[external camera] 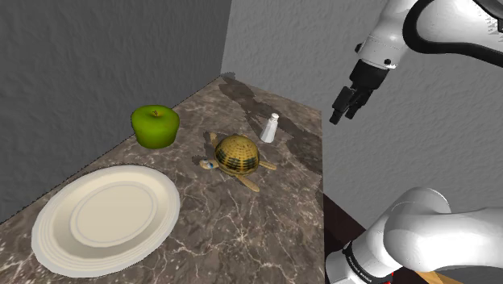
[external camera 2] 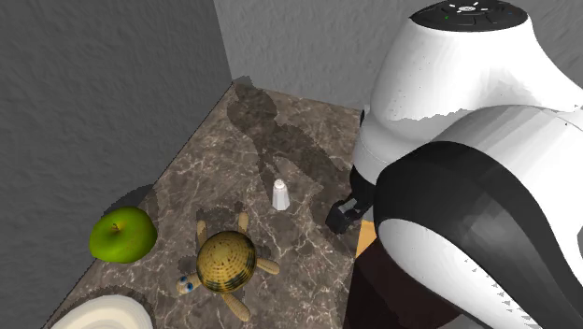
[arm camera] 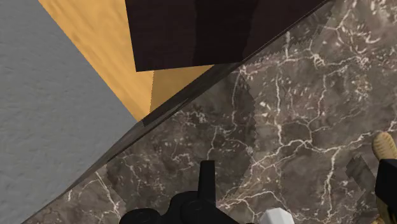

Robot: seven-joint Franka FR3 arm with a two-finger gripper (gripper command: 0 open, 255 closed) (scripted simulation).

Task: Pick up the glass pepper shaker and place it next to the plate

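The gripper (external camera: 343, 115) hangs in the air above the edge of the dark marbled counter (external camera: 242, 230), its two black fingers (arm camera: 207, 181) spread apart with nothing between them but stone. Below it and off toward the shoulder view's left, the pepper shaker (external camera: 270, 127) stands upright on the counter, drawn plain white with a narrower cap; it is apart from the fingers and touched by nothing. In the second exterior view the gripper (external camera 2: 341, 217) sits near the counter's edge, with the shaker (external camera 2: 280, 195) a little to that view's left of it. Just past the shaker from the gripper lies a golden-shelled turtle figure (external camera: 236, 155) with tan flippers, and farther out a green apple (external camera: 155, 127) rests near the grey wall (external camera: 97, 56). The plate (external camera: 48, 242) — white, round, with a raised rim — lies farthest from the gripper, well apart from the shaker, with the turtle between them. In the wrist view the open gripper (arm camera: 297, 167) points down at the counter's edge (arm camera: 286, 114), and beyond that edge an orange-tan floor (arm camera: 95, 38) shows beside a dark brown block — the grey wall closes that side.
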